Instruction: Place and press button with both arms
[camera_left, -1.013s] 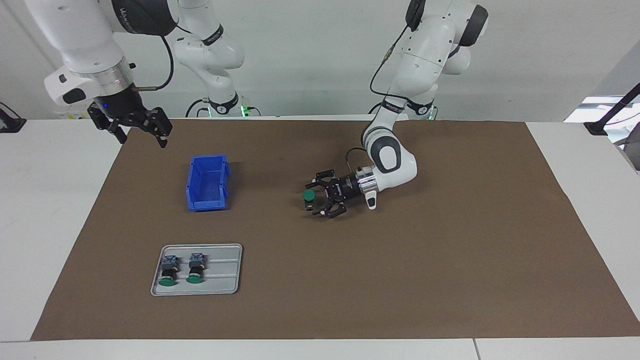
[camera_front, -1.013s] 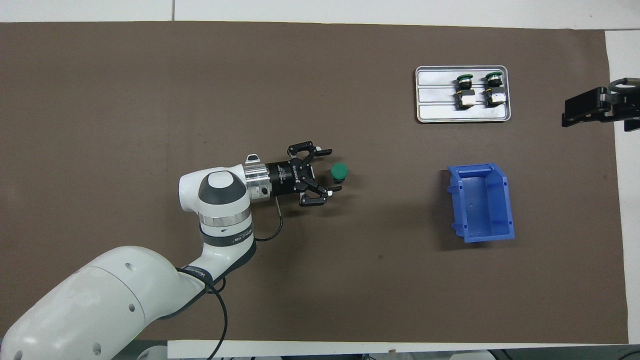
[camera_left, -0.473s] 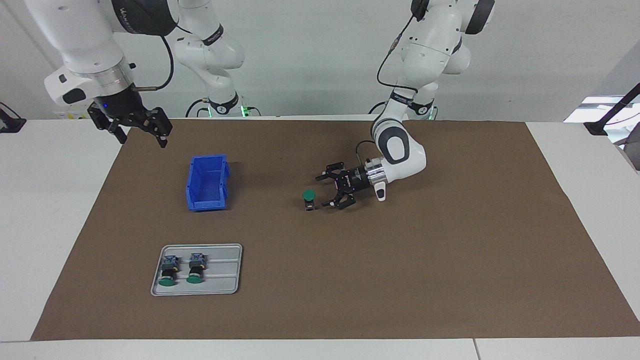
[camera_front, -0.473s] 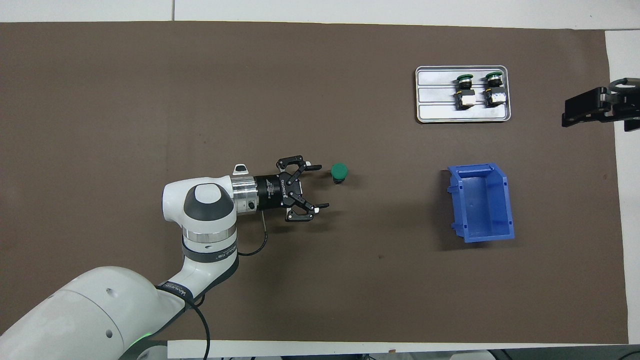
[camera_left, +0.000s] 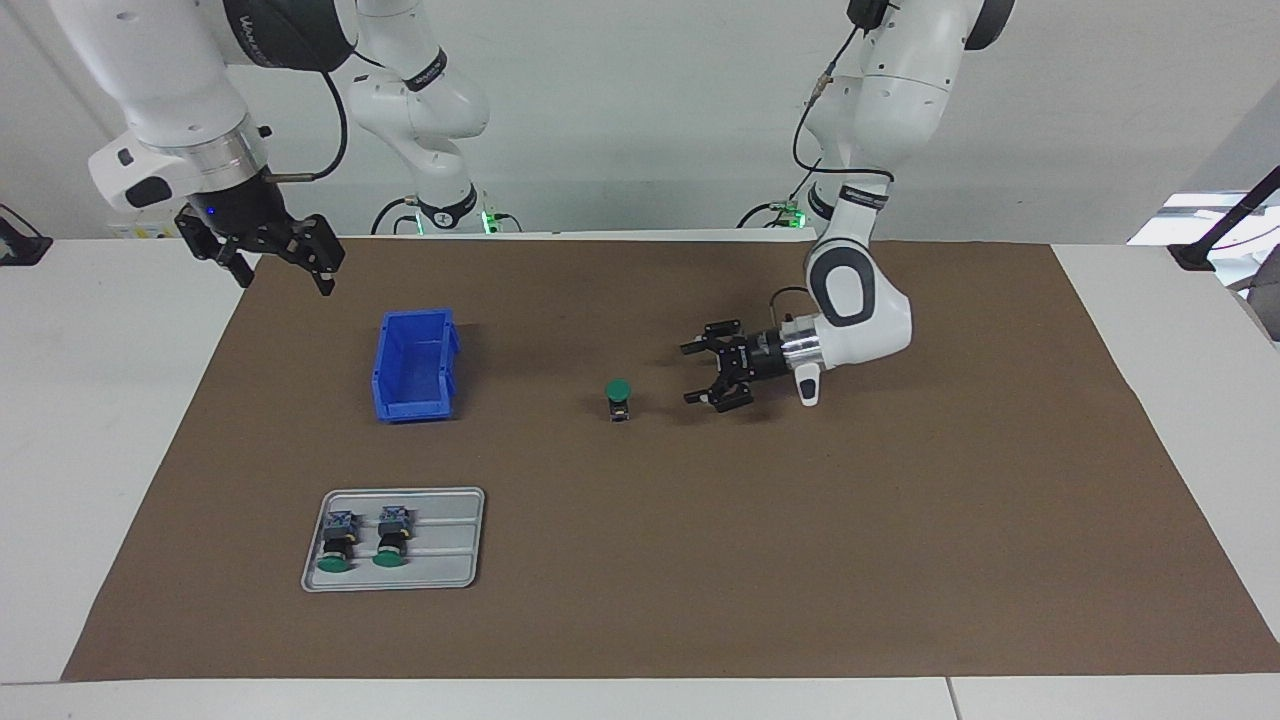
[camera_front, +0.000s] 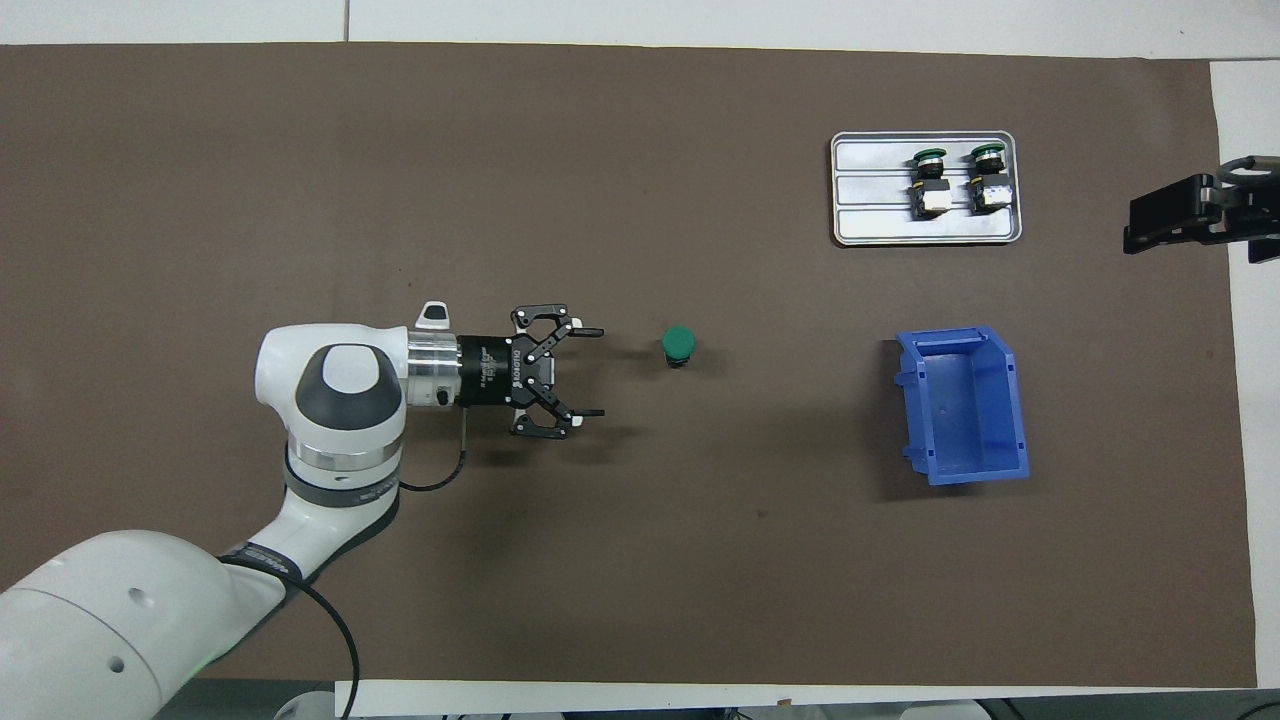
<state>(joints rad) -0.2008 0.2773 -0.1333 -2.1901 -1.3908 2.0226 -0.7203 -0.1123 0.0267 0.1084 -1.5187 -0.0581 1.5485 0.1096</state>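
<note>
The button (camera_left: 619, 398) stands placed (cap up) just off the empty, wide-open left hand (camera_left: 699, 373); the right hand (camera_left: 283, 265), open and empty, waits, pressing not yet done.

Seen from above, a button (camera_front: 679, 343) with a green cap stands upright alone on a brown mat (camera_front: 300, 180) covering the surface. The left claw (camera_front: 590, 371), fingers spread, lies level near the button, apart from it. A blue bin (camera_front: 965, 405) sits toward the right arm's end. Farther out, a grey tray (camera_front: 925, 228) holds two more buttons (camera_front: 930, 180). The right claw (camera_front: 1190, 212) shows at the edge.
</note>
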